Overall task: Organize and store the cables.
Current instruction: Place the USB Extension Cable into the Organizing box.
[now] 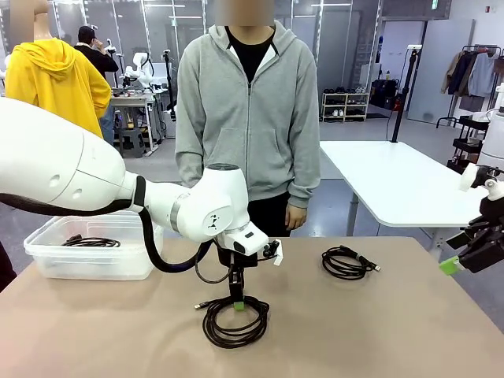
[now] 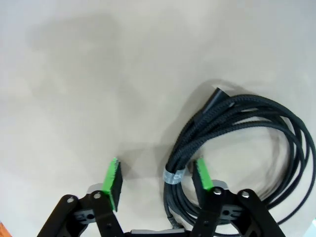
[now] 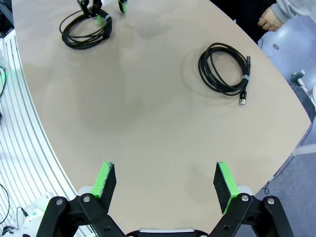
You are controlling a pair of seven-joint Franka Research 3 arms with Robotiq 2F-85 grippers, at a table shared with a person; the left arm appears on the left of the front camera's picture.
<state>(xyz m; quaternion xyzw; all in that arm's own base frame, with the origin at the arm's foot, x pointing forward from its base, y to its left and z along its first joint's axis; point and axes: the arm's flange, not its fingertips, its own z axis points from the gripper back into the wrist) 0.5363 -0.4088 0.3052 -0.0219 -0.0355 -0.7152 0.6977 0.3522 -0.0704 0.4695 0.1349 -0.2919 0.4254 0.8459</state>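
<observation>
A coiled black cable [image 1: 235,323] lies on the tan table near the front middle. My left gripper [image 1: 237,298] is down on its top edge. In the left wrist view the bound neck of this cable [image 2: 247,123] sits just inside the right-hand pad [image 2: 202,175]. The left gripper [image 2: 157,170] still has its jaws apart, not pressing on the cord. A second coiled cable [image 1: 346,262] lies at the right middle of the table, also seen as a cable [image 3: 224,69] from the right wrist. My right gripper [image 3: 165,180] hangs open and empty above the table's right edge [image 1: 465,256].
A clear plastic bin [image 1: 47,260] at the left of the table holds another black cord [image 1: 90,242]. A person in a grey hoodie stands at the far side, one hand [image 1: 295,216] hanging near the table edge. A white table stands behind on the right.
</observation>
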